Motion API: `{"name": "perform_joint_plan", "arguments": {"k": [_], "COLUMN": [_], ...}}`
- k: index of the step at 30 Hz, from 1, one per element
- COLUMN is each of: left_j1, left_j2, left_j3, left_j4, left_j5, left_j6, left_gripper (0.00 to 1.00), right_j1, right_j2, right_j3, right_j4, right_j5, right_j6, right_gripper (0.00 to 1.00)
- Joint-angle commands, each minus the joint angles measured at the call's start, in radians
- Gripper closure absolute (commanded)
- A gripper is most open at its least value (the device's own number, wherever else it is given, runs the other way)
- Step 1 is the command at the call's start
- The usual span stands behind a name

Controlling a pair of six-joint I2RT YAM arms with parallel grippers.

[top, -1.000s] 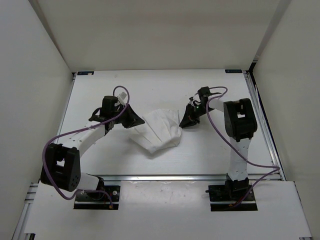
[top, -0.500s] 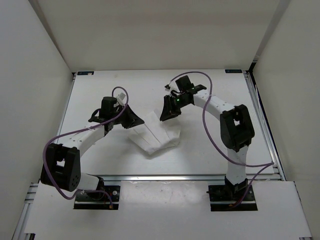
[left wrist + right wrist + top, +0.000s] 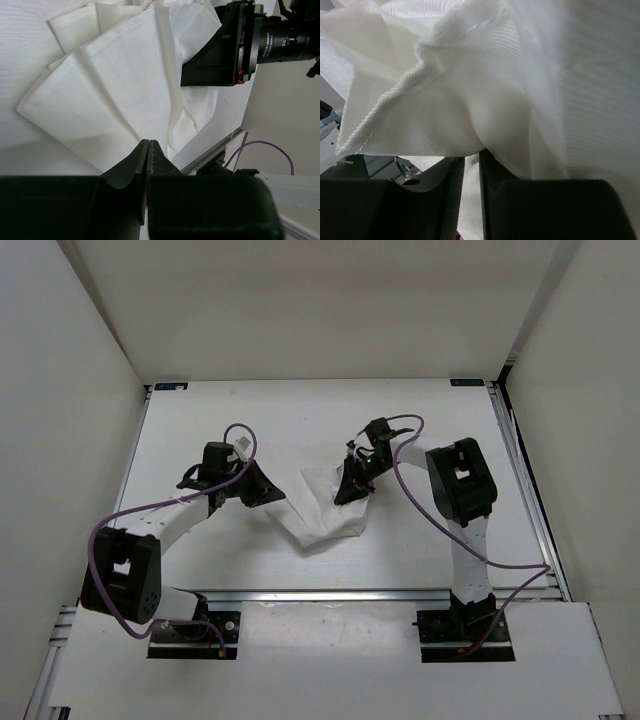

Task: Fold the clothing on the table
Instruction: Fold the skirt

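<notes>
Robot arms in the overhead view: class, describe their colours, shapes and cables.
The left arm and right arm have white links between bulky black joint housings. A purple cable loops along each. The left gripper and right gripper are black wedges.

clothing [image 3: 325,510] white, fine ribbed weave, faint crease lines. worktop [image 3: 300,420] white, rails [image 3: 330,595] silver. left arm [image 3: 170,512], right arm [image 3: 470,540]: black joints, white links. cables [image 3: 265,142] purple. walls [image 3: 300,310] plain white.
</notes>
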Motion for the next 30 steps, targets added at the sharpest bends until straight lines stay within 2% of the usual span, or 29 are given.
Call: {"name": "perform_joint_plan", "arguments": {"k": [1,4,8,11,16,21,24,28,29,30], "left_j1": [0.005,0.007,0.036,0.076,0.071,0.134,0.165,0.199,0.197,0.202], "left_j2": [-0.044,-0.058,-0.101,-0.139,-0.204,-0.237,-0.27,-0.3,-0.3,-0.3], "left_j3": [0.005,0.016,-0.013,-0.073,-0.108,-0.139,-0.144,-0.188,-0.187,-0.185], "left_j4": [-0.007,-0.024,-0.081,-0.114,-0.182,-0.236,-0.27,-0.247,-0.248,-0.251], "left_j5": [-0.004,-0.017,-0.081,-0.099,-0.125,-0.141,-0.142,-0.098,-0.081,-0.087], "left_j6": [0.02,0.043,0.109,0.147,0.201,0.241,0.275,0.305,0.313,0.316], "left_gripper": [0.88,0.87,0.87,0.92,0.92,0.89,0.74,0.61,0.02,0.01], "right_j1": [-0.012,-0.025,-0.094,-0.162,-0.266,-0.369,-0.42,-0.479,-0.487,-0.489], "right_j2": [0.017,-0.113,-0.321,-0.432,-0.552,-0.733,-0.783,-0.804,-0.817,-0.816], "right_j3": [-0.011,-0.011,-0.01,-0.066,-0.256,-0.567,-0.655,-0.663,-0.656,-0.642], "right_j4": [0.011,0.086,0.164,0.212,0.192,0.325,0.364,0.349,0.33,0.326], "right_j5": [0.068,0.012,-0.025,-0.01,0.011,-0.025,-0.073,-0.102,-0.098,-0.105], "right_j6": [-0.027,0.009,0.074,0.106,0.094,0.172,0.197,0.166,0.161,0.149], "right_gripper": [0.77,0.74,0.57,0.54,0.54,0.53,0.53,0.52,0.52,0.51]}}
